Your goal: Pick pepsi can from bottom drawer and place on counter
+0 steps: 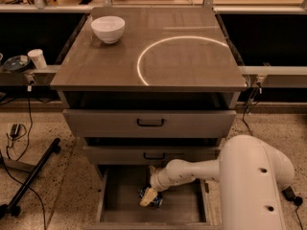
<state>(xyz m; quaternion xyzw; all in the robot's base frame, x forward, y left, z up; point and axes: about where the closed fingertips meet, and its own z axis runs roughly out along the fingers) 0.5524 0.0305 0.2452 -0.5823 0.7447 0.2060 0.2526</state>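
The gripper (147, 198) is down in the open bottom drawer (124, 195), right on the can (157, 201), though it does not grip it; lifting it to the counter (115, 66) far above remains.

- Counter (96, 71): is topping the cabinet at centre and carrying the bowl (108, 28) near its rear left corner.
- Top drawer (192, 123): is sitting directly under the counter's front edge.
- Middle drawer (110, 155): is sitting just beneath the top drawer.
- Bottom drawer (120, 195): is lying lowest, pulled out toward the camera.
- Pepsi can (158, 201): is resting in the bottom drawer, near the middle of its floor.
- Gripper (147, 197): is reaching into the bottom drawer from the right, right at the pepsi can.
- Arm (192, 170): is extending left from the robot body at lower right.
- Cup (37, 58) and dish (16, 63): are sitting on a ledge left of the counter, with the dish left of the cup.
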